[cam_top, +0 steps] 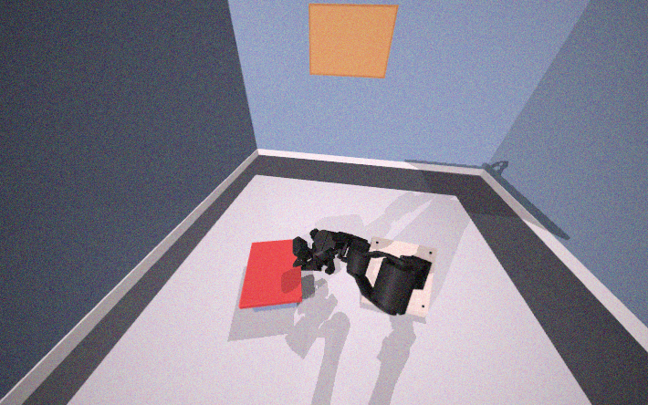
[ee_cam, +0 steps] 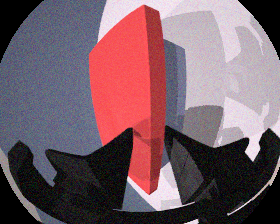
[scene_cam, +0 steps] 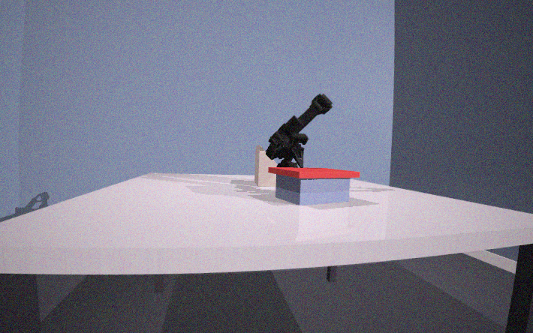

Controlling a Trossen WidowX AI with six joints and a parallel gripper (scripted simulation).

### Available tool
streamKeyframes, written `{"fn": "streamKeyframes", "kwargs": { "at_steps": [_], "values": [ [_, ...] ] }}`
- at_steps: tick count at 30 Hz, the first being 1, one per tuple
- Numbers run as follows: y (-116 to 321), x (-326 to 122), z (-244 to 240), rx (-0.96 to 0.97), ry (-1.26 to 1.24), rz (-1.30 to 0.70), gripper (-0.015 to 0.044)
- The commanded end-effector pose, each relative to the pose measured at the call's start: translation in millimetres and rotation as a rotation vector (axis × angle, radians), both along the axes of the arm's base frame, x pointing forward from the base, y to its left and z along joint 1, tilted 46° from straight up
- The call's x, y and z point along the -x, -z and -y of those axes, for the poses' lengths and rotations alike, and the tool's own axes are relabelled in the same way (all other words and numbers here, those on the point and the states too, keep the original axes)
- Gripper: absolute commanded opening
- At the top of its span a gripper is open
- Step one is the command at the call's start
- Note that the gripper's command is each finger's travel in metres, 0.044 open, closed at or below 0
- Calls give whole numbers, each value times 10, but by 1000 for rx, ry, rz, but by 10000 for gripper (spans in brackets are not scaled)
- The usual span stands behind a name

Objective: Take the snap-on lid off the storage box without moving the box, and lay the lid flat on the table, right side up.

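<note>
The red lid [cam_top: 266, 276] [scene_cam: 322, 172] [ee_cam: 122, 85] sits level on top of the blue-grey storage box [scene_cam: 325, 192] [ee_cam: 180, 85], covering its opening and standing out past its walls. The box stands on the white table [cam_top: 191, 362] [scene_cam: 136, 219]. My gripper [cam_top: 297, 254] [ee_cam: 148, 131] is shut on the lid's edge on the side facing the arm's base, with one finger against the top face and the other beneath the rim. In the exterior view the fingertips are largely hidden behind the lid.
The arm's base stands by a pale mounting plate [cam_top: 367, 300] [scene_cam: 263, 175] with small dark holes, on the side of the box where my gripper is. The table's front edge [scene_cam: 157, 260] shows in the exterior view. An orange panel [cam_top: 351, 40] is on the wall.
</note>
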State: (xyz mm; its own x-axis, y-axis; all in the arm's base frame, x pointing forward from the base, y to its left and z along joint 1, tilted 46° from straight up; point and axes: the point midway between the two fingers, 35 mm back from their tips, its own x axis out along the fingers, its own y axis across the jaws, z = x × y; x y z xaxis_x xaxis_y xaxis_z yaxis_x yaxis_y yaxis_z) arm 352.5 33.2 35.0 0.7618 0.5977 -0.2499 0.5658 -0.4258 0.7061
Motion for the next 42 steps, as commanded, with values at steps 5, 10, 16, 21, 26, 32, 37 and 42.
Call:
{"fn": "streamKeyframes", "kwargs": {
  "at_steps": [5,10,16,21,26,32,37,42],
  "values": [
    [-19,2,22,0,-1,3,0],
    [-25,9,29,0,-1,3,0],
    [-33,12,38,0,-1,3,0],
    [-40,14,46,0,-1,3,0],
    [-46,16,53,0,-1,3,0],
    [-54,18,62,0,-1,3,0],
    [-61,18,70,0,-1,3,0],
    [-67,20,77,0,-1,3,0]
  ]
}}
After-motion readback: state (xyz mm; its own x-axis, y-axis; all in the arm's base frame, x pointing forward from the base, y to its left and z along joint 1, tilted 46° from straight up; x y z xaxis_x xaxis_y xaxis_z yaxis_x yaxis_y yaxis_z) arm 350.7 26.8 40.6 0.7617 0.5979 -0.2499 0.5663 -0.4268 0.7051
